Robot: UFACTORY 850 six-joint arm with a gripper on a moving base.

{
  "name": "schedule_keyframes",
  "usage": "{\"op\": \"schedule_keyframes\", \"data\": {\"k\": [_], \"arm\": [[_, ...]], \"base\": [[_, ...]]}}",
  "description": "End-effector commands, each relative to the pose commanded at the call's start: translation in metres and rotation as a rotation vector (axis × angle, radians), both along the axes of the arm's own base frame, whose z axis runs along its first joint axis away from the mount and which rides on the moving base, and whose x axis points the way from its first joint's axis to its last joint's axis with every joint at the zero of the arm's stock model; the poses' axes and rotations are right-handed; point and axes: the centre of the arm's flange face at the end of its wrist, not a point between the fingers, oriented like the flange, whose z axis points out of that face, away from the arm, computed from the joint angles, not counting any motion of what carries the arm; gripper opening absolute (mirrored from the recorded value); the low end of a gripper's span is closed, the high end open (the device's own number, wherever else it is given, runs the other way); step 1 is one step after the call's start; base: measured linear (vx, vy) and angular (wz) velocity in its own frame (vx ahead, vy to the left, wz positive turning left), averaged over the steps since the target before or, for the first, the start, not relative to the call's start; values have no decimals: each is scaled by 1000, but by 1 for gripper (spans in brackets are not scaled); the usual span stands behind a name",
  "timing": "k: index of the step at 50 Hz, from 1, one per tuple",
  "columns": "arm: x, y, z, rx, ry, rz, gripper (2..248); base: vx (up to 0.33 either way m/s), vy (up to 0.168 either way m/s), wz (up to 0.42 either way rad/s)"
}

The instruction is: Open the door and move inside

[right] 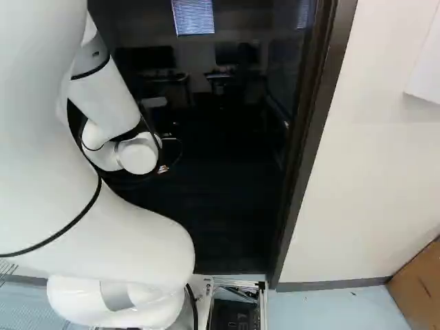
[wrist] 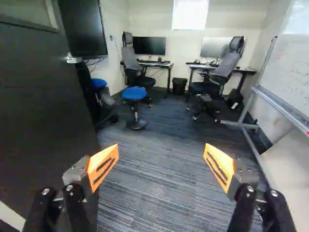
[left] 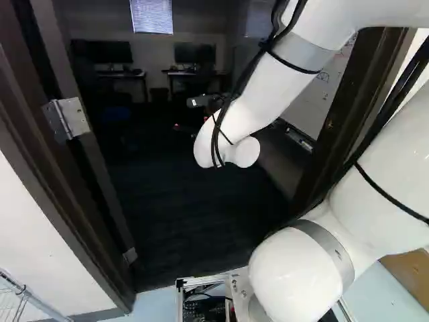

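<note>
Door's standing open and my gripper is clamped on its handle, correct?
Not quite: the door does stand open, but the wrist view shows the gripper open with nothing gripped; the handle is ahead and off to one side, clear of both fingers.

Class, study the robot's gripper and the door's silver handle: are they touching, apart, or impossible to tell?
Apart. The wrist view shows the gripper open, with a stretch of dark door visible between its nearer finger and the handle.
</note>
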Motion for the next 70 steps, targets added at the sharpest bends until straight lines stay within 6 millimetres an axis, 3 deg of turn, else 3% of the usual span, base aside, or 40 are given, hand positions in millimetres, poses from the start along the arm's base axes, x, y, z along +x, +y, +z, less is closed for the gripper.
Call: {"op": "schedule_keyframes", "data": {"k": [70], "arm": [[0, 0, 0, 0, 0, 0, 247]], "base": [[92, 3, 0]]}}
